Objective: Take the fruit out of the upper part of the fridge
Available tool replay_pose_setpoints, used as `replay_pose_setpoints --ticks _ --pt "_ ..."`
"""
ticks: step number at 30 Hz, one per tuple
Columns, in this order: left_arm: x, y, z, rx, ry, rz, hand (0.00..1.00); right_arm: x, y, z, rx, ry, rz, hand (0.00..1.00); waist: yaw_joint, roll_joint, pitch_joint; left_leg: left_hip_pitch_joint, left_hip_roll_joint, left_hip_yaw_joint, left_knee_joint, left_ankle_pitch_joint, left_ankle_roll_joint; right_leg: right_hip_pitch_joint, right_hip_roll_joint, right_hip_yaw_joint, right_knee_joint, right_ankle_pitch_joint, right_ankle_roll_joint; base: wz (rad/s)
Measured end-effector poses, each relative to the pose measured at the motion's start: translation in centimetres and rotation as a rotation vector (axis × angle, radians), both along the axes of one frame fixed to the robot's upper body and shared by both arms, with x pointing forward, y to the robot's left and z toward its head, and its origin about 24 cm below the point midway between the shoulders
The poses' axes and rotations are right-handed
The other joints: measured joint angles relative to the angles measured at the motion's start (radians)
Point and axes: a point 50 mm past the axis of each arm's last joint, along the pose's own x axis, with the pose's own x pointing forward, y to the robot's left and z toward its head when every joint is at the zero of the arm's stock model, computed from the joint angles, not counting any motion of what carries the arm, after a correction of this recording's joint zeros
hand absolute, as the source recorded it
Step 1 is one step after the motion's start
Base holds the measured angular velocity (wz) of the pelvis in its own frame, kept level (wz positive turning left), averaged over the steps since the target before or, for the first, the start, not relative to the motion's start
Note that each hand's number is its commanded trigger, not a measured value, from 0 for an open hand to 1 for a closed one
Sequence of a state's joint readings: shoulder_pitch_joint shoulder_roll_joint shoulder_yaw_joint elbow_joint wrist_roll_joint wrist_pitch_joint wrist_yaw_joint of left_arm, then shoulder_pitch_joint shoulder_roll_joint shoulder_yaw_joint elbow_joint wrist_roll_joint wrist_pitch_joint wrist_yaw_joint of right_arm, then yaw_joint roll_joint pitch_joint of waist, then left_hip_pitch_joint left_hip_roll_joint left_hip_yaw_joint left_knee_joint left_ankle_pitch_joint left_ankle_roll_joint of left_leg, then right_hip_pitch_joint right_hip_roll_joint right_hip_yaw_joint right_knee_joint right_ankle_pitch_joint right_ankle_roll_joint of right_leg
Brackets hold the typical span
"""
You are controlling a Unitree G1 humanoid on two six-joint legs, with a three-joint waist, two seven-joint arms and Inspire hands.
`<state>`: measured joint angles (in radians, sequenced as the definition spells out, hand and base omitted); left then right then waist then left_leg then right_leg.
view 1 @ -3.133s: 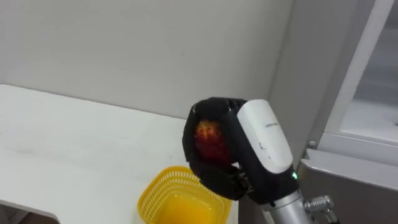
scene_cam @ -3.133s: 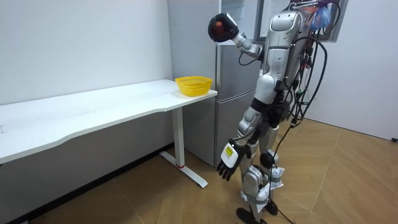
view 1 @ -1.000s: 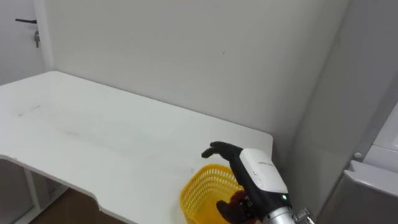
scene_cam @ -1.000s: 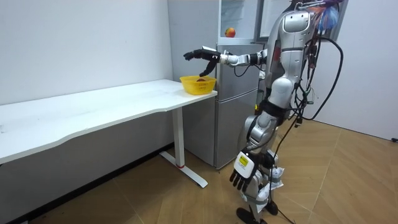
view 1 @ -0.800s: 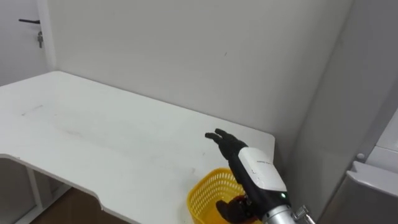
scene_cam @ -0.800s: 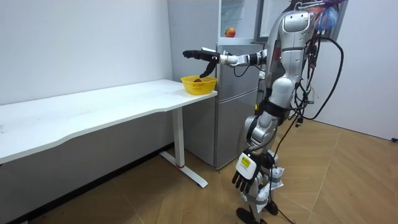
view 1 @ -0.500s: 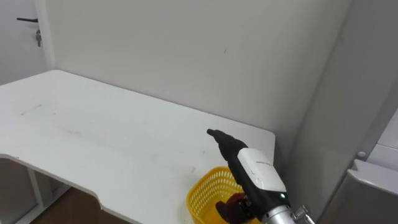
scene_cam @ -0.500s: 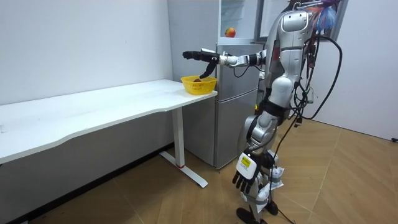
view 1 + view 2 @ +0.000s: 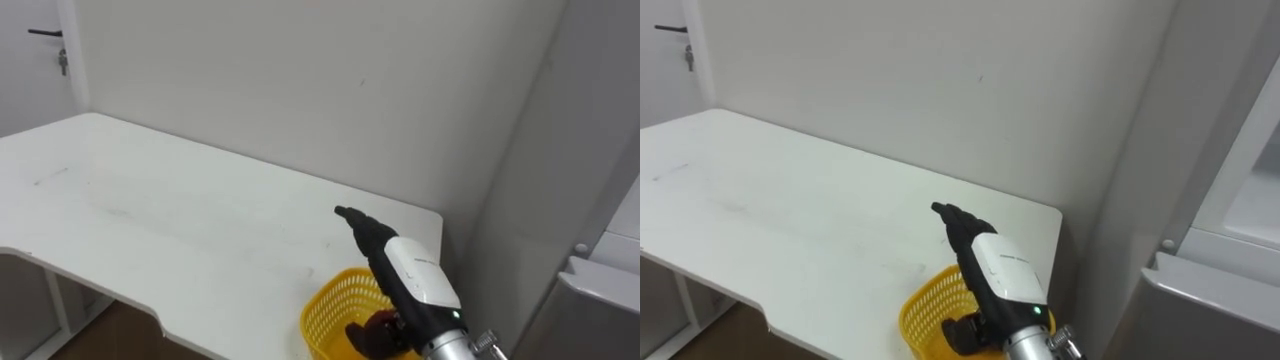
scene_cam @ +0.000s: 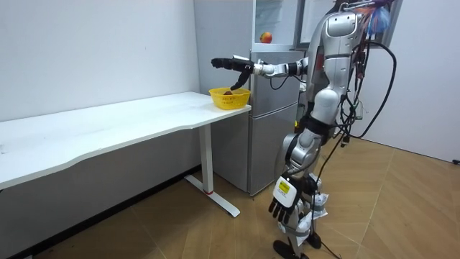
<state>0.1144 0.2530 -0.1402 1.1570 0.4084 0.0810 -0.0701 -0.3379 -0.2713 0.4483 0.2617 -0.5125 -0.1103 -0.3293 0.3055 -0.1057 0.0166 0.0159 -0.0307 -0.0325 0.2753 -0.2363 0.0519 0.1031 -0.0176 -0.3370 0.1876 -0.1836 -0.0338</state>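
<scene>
Position: the robot stands at the fridge [image 10: 269, 144] on the room view's right, facing the end of the white tabletop [image 9: 150, 210], with one arm held out level over that end.

Right robot hand [image 9: 365, 230]: seen right of centre, low in the left eye view. It is held above the yellow basket [image 9: 325, 308]. The fingers are straight and spread apart, pointing away toward the wall, and they hold nothing. The hand is clear of the basket rim, with no contact visible.

Left robot hand [image 10: 282, 201]: seen low in the room view, hanging beside the robot's leg. The fingers are loose and point down at the floor, with nothing in them.

Task's thing: the red fruit [image 10: 228, 92] lies inside the basket, below the right robot hand and apart from it. In the eye views it is partly covered by the forearm. It looks round, so no long axis or pointing direction can be made out.

Basket: it stands upright at the tabletop's end nearest the fridge, close to the corner, in the lower right of the left eye view.

Fridge: the upper compartment stands open at the top centre of the room view. A second fruit [image 10: 267, 37] rests on a shelf there.
</scene>
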Motion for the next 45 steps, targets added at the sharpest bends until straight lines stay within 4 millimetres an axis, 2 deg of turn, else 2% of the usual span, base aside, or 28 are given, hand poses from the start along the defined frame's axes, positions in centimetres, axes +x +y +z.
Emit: replay_pose_setpoints --ticks 5,10,13,15,18,25,28,30,34,39,45 --pt "0.3 -0.2 0.0 -0.004 -0.012 0.003 0.00 0.2 -0.1 1.0 0.050 -0.032 -0.011 0.00 -0.004 0.006 0.0003 0.002 0.001 0.004 -0.001 0.000 0.000 -0.001 0.000 0.005 -0.001 0.000 0.000 -0.02" --pt "0.3 -0.4 -0.1 0.006 -0.024 0.007 0.00 -0.2 0.1 4.6 0.188 -0.175 -0.001 0.00 -0.030 0.029 -0.0023 0.010 0.001 0.007 -0.005 0.000 0.000 0.004 0.000 0.006 0.000 0.000 0.000 -0.01" --pt "0.0 -0.7 -0.1 -0.001 -0.028 0.016 0.00 -0.7 0.3 6.4 0.240 -0.259 0.013 0.00 -0.037 0.050 -0.0074 0.024 0.006 0.030 -0.013 0.000 0.000 0.007 0.001 0.022 0.001 0.000 0.000 -0.19" --pt "-0.2 -0.9 -0.2 0.002 -0.031 0.026 0.00 -1.2 0.7 7.5 0.301 -0.301 0.043 0.00 -0.065 0.061 -0.0120 0.032 0.006 0.037 -0.022 0.001 0.002 0.009 0.001 0.031 0.002 0.000 0.000 -0.11" --pt "-0.2 -0.9 -0.2 0.008 -0.036 0.028 0.00 -1.8 0.6 8.7 0.351 -0.359 0.048 0.00 -0.097 0.062 -0.0127 0.037 0.009 0.046 -0.025 0.001 0.002 0.009 0.002 0.036 0.002 0.000 0.000 -0.09" --pt "-1.8 -1.2 -0.5 0.026 -0.005 0.045 0.00 -3.0 -2.1 10.1 0.461 -0.468 -0.065 0.00 -0.155 0.060 -0.0154 0.065 0.013 0.083 -0.045 0.001 0.002 0.013 0.007 0.078 0.003 0.001 0.000 -0.17" --pt "-2.5 -1.0 -0.5 0.034 0.015 0.051 0.00 -3.7 -3.2 11.1 0.503 -0.548 -0.112 0.00 -0.193 0.059 -0.0171 0.067 0.015 0.089 -0.048 0.001 0.002 0.011 0.010 0.086 0.002 0.002 -0.001 -0.06" --pt "-2.8 -1.0 -0.6 0.033 0.021 0.054 0.00 -4.4 -4.1 12.3 0.541 -0.641 -0.143 0.00 -0.216 0.062 -0.0225 0.069 0.017 0.089 -0.049 0.001 0.001 0.012 0.010 0.086 0.002 0.002 -0.001 0.00" --pt "-3.2 -1.0 -0.5 0.026 0.012 0.067 0.00 -5.1 -5.5 13.3 0.573 -0.740 -0.192 0.00 -0.229 0.067 -0.0266 0.096 0.019 0.104 -0.064 0.001 0.001 0.025 0.012 0.090 0.001 0.002 -0.001 -0.10" --pt "-3.3 -0.7 -0.4 0.037 -0.011 0.101 0.00 -6.1 -8.1 13.5 0.546 -0.823 -0.304 0.00 -0.265 0.059 -0.0291 0.102 0.019 0.113 -0.067 0.002 0.001 0.026 0.011 0.099 0.006 0.001 -0.001 -0.04" --pt "-3.4 -0.5 -0.4 0.043 -0.008 0.121 0.00 -6.7 -9.9 13.6 0.554 -0.882 -0.401 0.00 -0.286 0.049 -0.0230 0.109 0.019 0.129 -0.070 0.002 0.001 0.018 0.010 0.115 0.018 0.001 -0.001 -0.12"
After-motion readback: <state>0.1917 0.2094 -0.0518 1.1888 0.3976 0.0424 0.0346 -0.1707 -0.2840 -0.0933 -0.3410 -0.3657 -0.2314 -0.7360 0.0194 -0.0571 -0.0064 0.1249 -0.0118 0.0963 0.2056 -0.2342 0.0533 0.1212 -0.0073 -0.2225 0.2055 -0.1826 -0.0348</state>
